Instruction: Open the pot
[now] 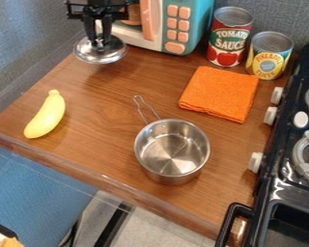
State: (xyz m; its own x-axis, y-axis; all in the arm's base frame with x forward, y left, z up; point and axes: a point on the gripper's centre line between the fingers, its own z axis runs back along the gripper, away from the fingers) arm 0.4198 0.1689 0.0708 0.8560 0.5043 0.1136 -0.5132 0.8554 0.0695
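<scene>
"One yellow banana [46,115] is lying at seven o'clock from the claw [102,44]. What's the claw doing?"

"Gripping the steel lid [98,54] from above, its fingers sitting close together."

"And the pot [172,150]?"

"Standing uncovered, well apart, at the claw's five o'clock. An orange cloth [220,93] is lying at four."

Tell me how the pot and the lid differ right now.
The pot sits on the counter, while the lid is in the gripper, near the microwave. The pot is a deep, open vessel; the lid is a shallow dome. The pot has a wire handle out to the side, whereas the lid is held at its top middle. Both are round, shiny and silver.
</scene>
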